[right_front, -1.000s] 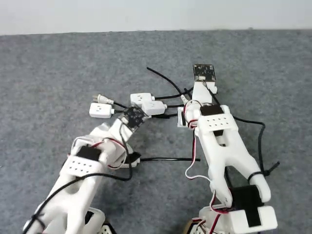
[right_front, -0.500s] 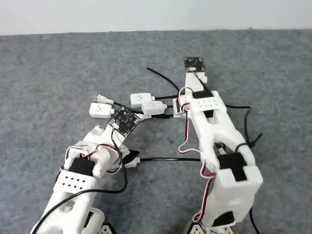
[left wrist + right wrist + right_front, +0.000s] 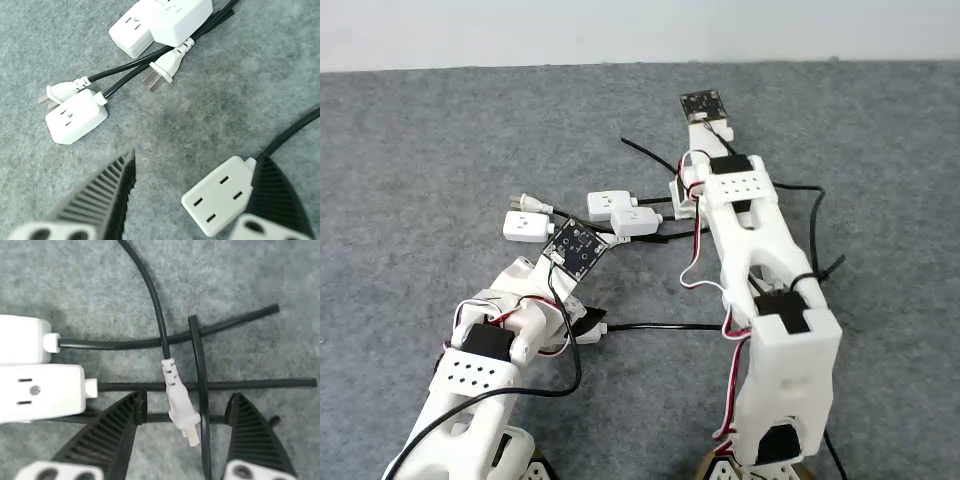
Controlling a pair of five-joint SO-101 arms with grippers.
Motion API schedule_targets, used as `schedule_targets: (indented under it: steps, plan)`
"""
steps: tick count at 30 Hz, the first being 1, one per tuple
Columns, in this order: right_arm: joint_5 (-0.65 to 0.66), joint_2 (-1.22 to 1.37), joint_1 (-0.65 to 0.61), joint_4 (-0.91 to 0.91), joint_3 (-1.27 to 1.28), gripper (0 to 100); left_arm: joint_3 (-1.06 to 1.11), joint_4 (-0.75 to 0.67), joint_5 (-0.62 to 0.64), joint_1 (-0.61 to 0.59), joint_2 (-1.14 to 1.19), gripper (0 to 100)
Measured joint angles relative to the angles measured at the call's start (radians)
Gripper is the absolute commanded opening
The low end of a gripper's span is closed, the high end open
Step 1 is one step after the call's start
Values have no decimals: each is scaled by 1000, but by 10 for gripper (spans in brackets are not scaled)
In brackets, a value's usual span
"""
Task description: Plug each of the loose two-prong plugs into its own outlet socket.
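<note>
Stretching farther toward the far edge of the worktop [image 3: 410, 130] and swinging a little to the left, the right arm [image 3: 750, 230] is now hanging over some crossing black cables [image 3: 115, 343]. The right jaws are standing partly open and holding nothing. A loose two-prong plug [image 3: 178, 407] is lying between them, touching neither jaw. One white outlet socket [image 3: 42, 392] is lying just beside these jaws, with a second white socket [image 3: 22, 340] right next to it. The left arm [image 3: 470, 372] is sitting toward the near left side, about where it was. The left jaws are standing wide open and gripping nothing. A white cable socket [image 3: 220, 200] is lying below one jaw. Farther off, a small white socket [image 3: 76, 116] is lying with another plug [image 3: 62, 91] just beside it.
</note>
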Motion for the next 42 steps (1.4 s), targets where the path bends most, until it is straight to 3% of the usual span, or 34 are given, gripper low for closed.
schedule_targets:
  steps: [16,23,30,42]
  plan:
    - [189,167,51,29,-126,258,0,0,0,0,0,352]
    - [201,167,57,29,-129,95,0,0,0,0,0,352]
    - [276,167,51,69,-129,79,0,0,-3,0,0,352]
    - [285,160,35,104,-129,9,0,0,-3,0,0,352]
